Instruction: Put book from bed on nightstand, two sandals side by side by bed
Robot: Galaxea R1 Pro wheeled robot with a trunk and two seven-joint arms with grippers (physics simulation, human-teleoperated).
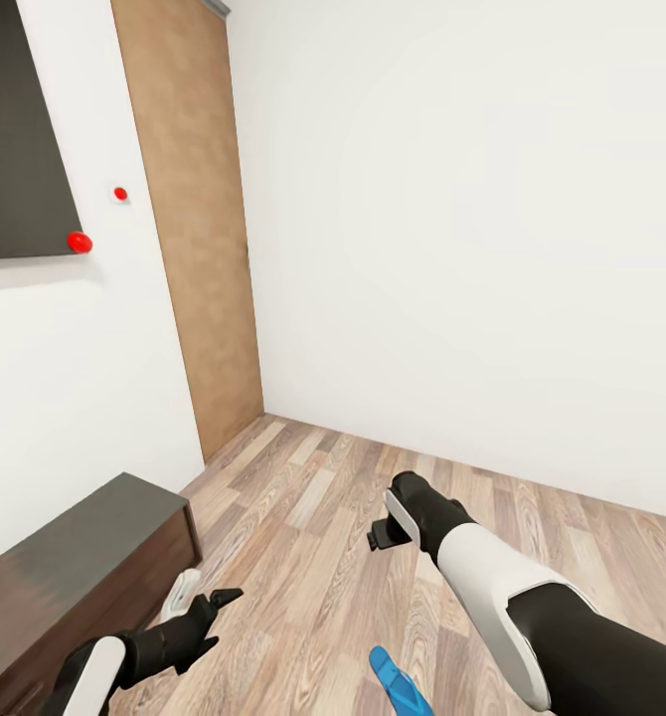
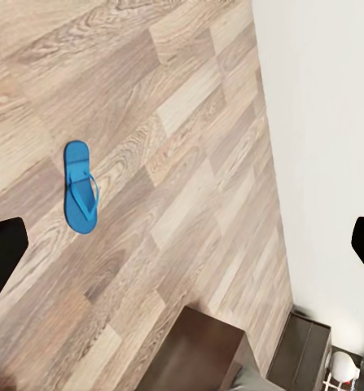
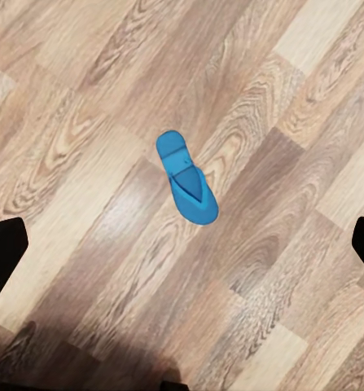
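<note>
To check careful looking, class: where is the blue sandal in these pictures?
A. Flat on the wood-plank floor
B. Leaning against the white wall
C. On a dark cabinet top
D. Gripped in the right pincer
A: the blue sandal lies flat on bare wood-plank floor, touching nothing else.

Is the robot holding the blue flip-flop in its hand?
No, the blue flip-flop lies flat on the wood floor, alone, with nothing gripping it.

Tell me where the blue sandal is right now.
The blue sandal lies flat on the wood floor at the head view's bottom edge, between the two arms, nearer the right arm.
</note>
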